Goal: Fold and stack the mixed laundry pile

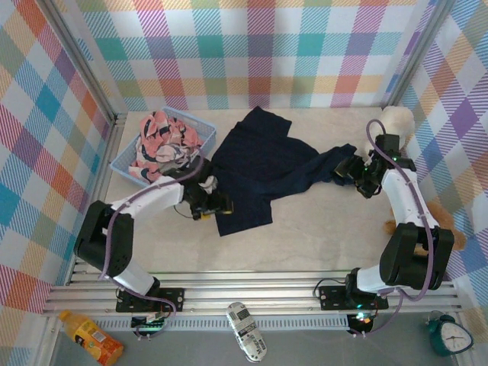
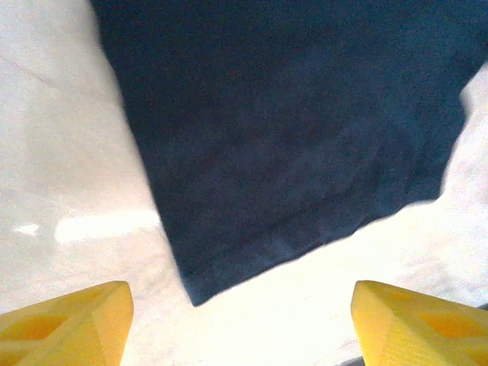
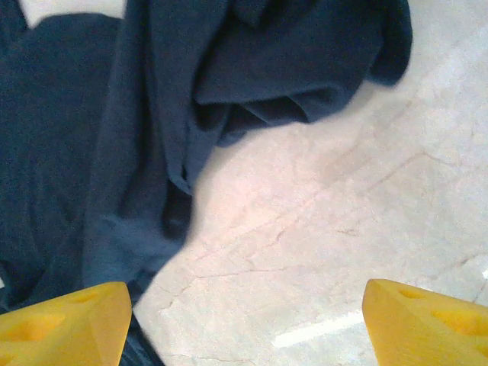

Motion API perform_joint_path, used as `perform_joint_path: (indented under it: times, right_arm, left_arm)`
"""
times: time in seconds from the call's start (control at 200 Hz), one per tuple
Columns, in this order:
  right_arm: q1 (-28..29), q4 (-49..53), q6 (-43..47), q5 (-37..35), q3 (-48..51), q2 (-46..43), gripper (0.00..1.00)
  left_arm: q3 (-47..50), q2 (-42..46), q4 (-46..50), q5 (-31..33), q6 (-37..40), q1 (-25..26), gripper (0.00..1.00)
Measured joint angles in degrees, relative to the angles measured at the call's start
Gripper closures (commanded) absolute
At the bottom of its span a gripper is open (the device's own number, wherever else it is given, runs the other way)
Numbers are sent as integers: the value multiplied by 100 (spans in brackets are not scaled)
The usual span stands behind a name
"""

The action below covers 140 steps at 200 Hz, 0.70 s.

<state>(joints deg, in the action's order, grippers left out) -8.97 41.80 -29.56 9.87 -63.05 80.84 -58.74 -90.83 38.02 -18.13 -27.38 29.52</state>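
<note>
Basket [image 1: 122, 169]: holds heaped pink garment [image 1: 164, 142].
Navy T-shirt [image 1: 259, 164]: on worktop [image 1: 320, 229], right of basket.
Left hand [image 2: 242, 324]: spread, empty.
Right hand [image 3: 244, 328]: spread, empty.

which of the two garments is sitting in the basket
The pink printed garment, bunched up inside the light blue basket. The dark navy T-shirt lies spread on the table instead, outside the basket.

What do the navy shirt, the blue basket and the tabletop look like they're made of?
Navy T-shirt: soft matte knit, likely cotton; limp folds, stitched hem. Basket: probably light blue plastic; rigid lattice walls. Tabletop: glossy pale stone-look surface; faint veins, light glare.
</note>
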Motion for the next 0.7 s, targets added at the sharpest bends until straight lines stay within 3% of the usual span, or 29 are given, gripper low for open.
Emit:
perform_joint_path:
  times: [0.2, 0.385, 0.445, 0.53, 0.7]
  right_arm:
    - [0, -31, -170, 0, 48, 11, 19]
    - [-15, -15, -160, -52, -33, 170, 14]
    - [-57, 31, -122, -90, -142, 271, 14]
    - [-170, 90, -81, -96, -326, 363, 14]
    - [-415, 122, 94, -111, -476, 382, 13]
  left_arm:
    - [457, -155, -345, 398, -236, 804, 45]
    - [522, -457, -369, 940, -562, 962, 60]
    - [391, -533, -227, 1047, -643, 973, 71]
    - [149, -750, 146, 1244, -758, 977, 100]
    - [-234, -927, 197, 1471, -970, 977, 100]
